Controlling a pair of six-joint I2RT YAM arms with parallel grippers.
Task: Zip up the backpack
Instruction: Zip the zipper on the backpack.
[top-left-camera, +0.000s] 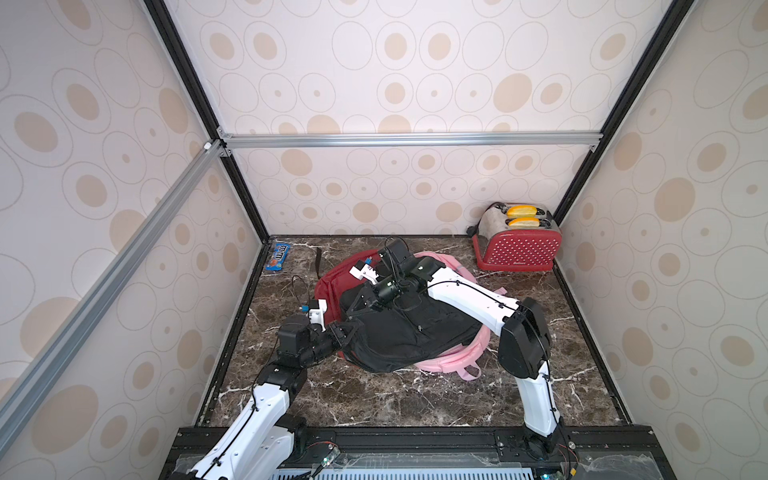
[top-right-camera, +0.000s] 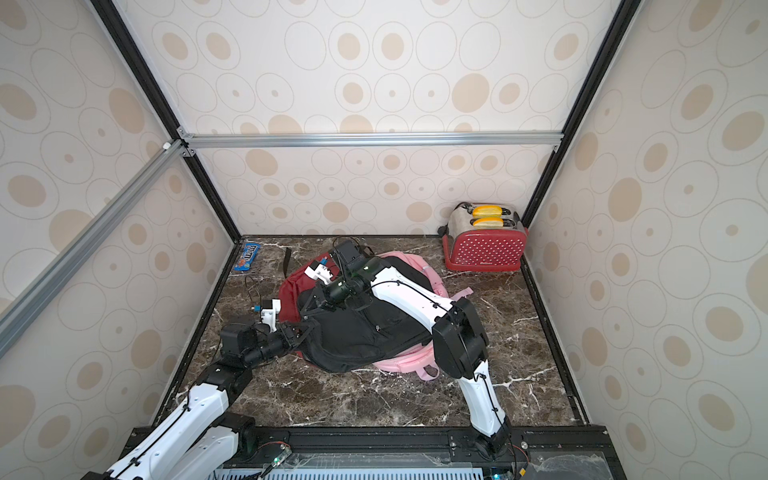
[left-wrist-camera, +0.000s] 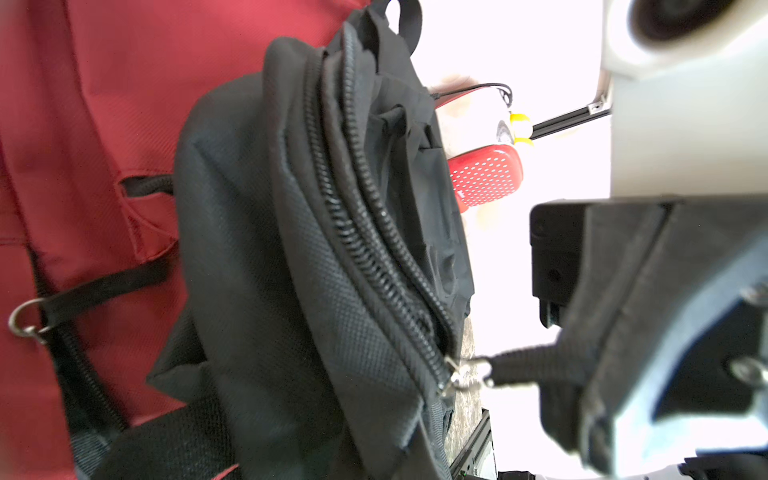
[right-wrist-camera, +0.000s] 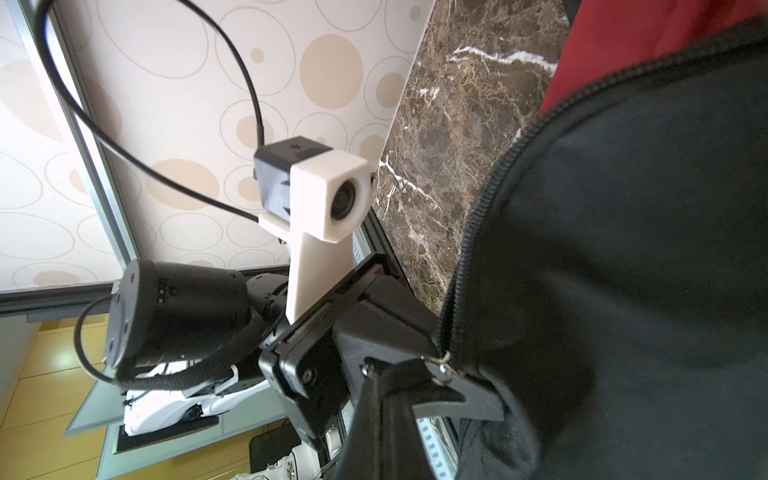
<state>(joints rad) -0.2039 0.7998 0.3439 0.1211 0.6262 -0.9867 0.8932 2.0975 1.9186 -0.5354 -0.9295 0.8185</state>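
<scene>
The black backpack (top-left-camera: 415, 328) lies near the middle of the desk (top-left-camera: 395, 399), stacked over a red backpack (top-left-camera: 332, 282) toward the left edge and a pink backpack (top-left-camera: 444, 361) toward the right edge.

The left gripper (top-left-camera: 349, 330) reaches the black backpack's left side from the near left corner. In the left wrist view the right gripper's jaws are clamped together on the black pull cord (left-wrist-camera: 523, 368); the cord runs taut to the metal zip slider (left-wrist-camera: 461, 374). From that slider 2 rows of zip teeth (left-wrist-camera: 365, 232) run side by side along the bag's edge, not joined. The right wrist view shows the same slider (right-wrist-camera: 444, 365) at the tip of the left gripper (right-wrist-camera: 415, 370).

The right gripper (top-left-camera: 358, 305) sits on the black backpack's left side with its jaws together.

A red toaster (top-left-camera: 517, 245) with 2 yellow slices (top-left-camera: 523, 210) stands in the far right corner; a blue candy packet (top-left-camera: 277, 257) lies in the far left corner.
</scene>
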